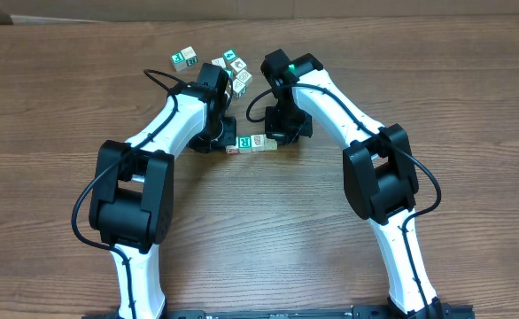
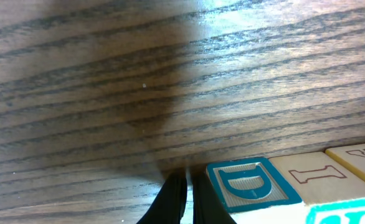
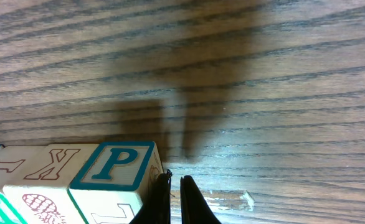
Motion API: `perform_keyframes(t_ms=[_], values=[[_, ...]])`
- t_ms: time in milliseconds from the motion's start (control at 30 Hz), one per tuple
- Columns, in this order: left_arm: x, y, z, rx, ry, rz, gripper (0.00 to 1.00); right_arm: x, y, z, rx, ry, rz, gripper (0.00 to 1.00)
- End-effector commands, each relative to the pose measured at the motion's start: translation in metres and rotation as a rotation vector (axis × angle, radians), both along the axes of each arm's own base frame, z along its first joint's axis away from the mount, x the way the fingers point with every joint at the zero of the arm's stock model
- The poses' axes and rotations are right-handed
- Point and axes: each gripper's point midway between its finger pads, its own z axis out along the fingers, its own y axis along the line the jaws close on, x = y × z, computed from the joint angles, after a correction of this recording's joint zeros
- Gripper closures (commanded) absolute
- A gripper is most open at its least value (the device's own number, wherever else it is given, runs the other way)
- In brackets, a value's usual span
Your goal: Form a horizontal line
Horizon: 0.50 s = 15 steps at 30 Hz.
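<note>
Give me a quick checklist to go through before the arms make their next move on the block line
1. Row started: ok. The D block, the I block and the P block lie side by side on the table.
2. Left gripper empty: ok, fingers closed on nothing, right beside the D block.
3. Right gripper empty: ok, closed beside the P block.
4. Row straight: ok, the arms hide only its ends from overhead.
5. Blocks left to add: not ok, loose blocks remain clustered at the far side.
6. Gaps between row blocks: ok, faces look flush.

Loose blocks (image 1: 228, 66) crowd behind both arms; foreground table (image 1: 259, 239) open.
</note>
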Motion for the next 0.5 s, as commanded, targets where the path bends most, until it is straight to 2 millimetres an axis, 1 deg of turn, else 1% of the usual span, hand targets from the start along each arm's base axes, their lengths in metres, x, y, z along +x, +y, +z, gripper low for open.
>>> perform_keyframes(t_ms=[0, 233, 467], values=[[-0.007, -0.004, -0.006, -0.006, 0.027, -0.024, 0.95, 0.000, 0.004, -0.001, -0.011, -0.010, 0.005, 0.96], [-0.007, -0.004, -0.006, -0.006, 0.027, -0.023, 0.95, 0.003, -0.001, -0.002, -0.040, -0.025, 0.006, 0.96], [-0.007, -0.004, -0.006, -0.006, 0.028, -0.023, 0.96, 0.009, -0.012, -0.002, -0.079, -0.041, -0.038, 0.96]])
